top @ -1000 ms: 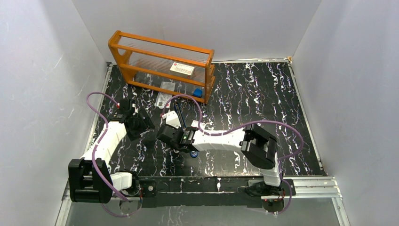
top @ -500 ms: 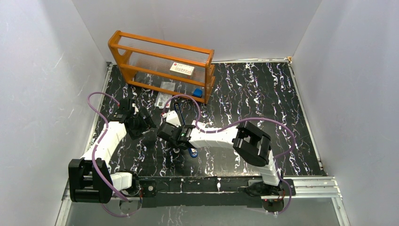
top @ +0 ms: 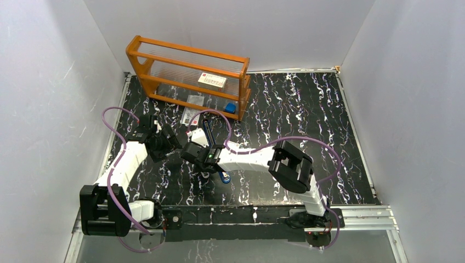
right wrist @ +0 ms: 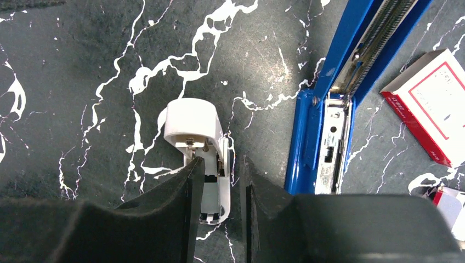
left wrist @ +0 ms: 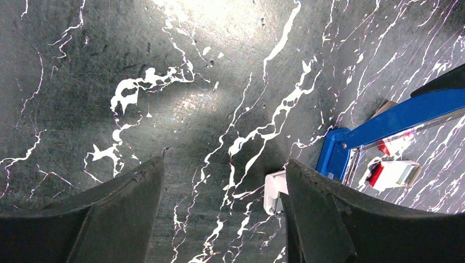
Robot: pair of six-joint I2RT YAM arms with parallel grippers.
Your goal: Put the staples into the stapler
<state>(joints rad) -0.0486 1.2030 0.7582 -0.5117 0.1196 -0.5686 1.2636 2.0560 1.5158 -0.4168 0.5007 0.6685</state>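
The blue stapler (right wrist: 329, 104) lies swung open on the black marbled table, its metal channel exposed; it also shows in the left wrist view (left wrist: 395, 120) and in the top view (top: 207, 130). A red-and-white staple box (right wrist: 430, 107) lies right of it. A small pale tray with a red end (left wrist: 393, 173) lies near the stapler; its staple strips are too small to make out. My right gripper (right wrist: 217, 189) has a narrow gap between its jaws, over a small white plastic-and-metal piece (right wrist: 193, 121). My left gripper (left wrist: 225, 186) is wide open and empty, the white piece (left wrist: 272, 192) beside its right finger.
An orange wooden rack (top: 189, 74) holding a white label card (top: 212, 80) stands at the back left, a small blue object (top: 231, 108) at its right foot. Small packets (top: 191, 114) lie in front of it. White walls enclose the table on three sides.
My right gripper has moved down slightly, with barely any sideways shift. The left arm has barely moved.
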